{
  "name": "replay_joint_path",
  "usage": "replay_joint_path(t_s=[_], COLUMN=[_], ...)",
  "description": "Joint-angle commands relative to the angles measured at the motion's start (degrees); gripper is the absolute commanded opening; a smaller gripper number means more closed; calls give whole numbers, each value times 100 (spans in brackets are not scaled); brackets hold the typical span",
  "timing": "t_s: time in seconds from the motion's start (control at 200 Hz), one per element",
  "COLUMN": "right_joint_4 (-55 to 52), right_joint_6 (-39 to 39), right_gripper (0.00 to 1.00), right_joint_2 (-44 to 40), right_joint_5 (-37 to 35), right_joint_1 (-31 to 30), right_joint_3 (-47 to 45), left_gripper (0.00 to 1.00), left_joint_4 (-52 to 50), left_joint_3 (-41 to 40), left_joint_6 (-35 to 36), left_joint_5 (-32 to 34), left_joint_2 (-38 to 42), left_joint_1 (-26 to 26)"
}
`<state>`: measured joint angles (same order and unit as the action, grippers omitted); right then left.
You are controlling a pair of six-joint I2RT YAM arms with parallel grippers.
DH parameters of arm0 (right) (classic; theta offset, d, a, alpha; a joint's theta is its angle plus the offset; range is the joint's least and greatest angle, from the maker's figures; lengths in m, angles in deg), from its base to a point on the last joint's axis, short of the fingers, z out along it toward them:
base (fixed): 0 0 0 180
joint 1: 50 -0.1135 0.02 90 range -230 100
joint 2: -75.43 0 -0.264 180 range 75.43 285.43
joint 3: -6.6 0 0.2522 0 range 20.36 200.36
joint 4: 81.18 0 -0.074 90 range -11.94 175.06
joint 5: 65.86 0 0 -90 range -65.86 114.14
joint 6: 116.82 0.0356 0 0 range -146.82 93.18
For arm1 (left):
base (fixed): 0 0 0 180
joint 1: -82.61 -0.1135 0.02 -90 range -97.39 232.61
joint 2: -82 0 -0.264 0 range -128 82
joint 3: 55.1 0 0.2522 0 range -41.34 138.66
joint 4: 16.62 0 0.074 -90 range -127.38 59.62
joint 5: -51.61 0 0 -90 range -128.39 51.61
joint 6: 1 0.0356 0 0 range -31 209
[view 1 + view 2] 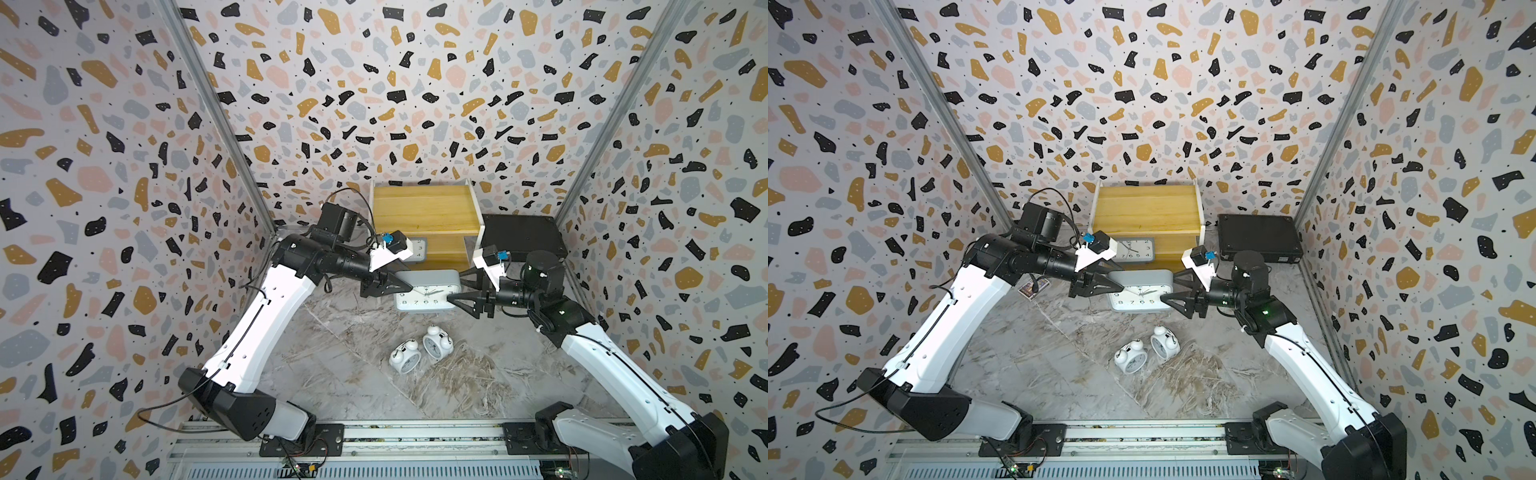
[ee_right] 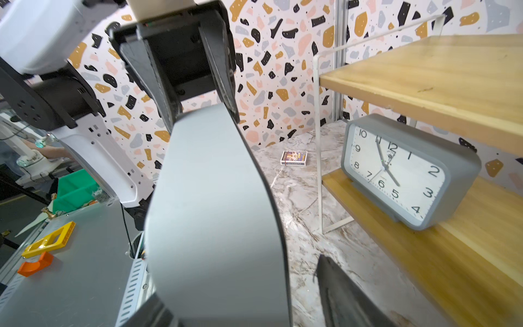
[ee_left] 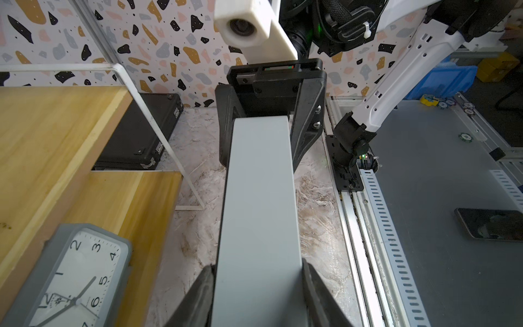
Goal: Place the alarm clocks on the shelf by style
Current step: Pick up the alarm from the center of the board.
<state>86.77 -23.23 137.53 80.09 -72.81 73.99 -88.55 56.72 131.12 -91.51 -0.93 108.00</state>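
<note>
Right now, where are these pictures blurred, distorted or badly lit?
In both top views, even light, but the wide lens makes the wall posts lean outward; in the right wrist view, the grey shelf clock shows sharp digits, while a finger of the right claw, near the lens, is blurred; in the left wrist view, the held grey clock blocks the middle.

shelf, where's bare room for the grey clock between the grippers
The top board is bare throughout. The lower board is free toward the black case; another grey clock fills its other end. Crowded just in front, around the held clock.
</note>
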Motion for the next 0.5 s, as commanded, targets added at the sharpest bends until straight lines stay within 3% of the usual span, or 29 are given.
replay_joint_path(t_s=[0.0, 0.265, 0.496], right_joint_4=[348, 304, 104], right_joint_6=[215, 216, 91], right_gripper=[68, 58, 32], right_joint_2=[-105, -51, -85], right_joint_5=[309, 461, 407], right_joint_1=[31, 31, 31], right_joint_3=[26, 42, 51], left_gripper=[15, 16, 17], left_joint_4=[393, 515, 604], left_joint_3=[-58, -44, -47], left_joint_6=[-223, -330, -446], left_joint_5=[-484, -526, -454], left_joint_2=[140, 119, 98], left_joint_1=[-25, -31, -29])
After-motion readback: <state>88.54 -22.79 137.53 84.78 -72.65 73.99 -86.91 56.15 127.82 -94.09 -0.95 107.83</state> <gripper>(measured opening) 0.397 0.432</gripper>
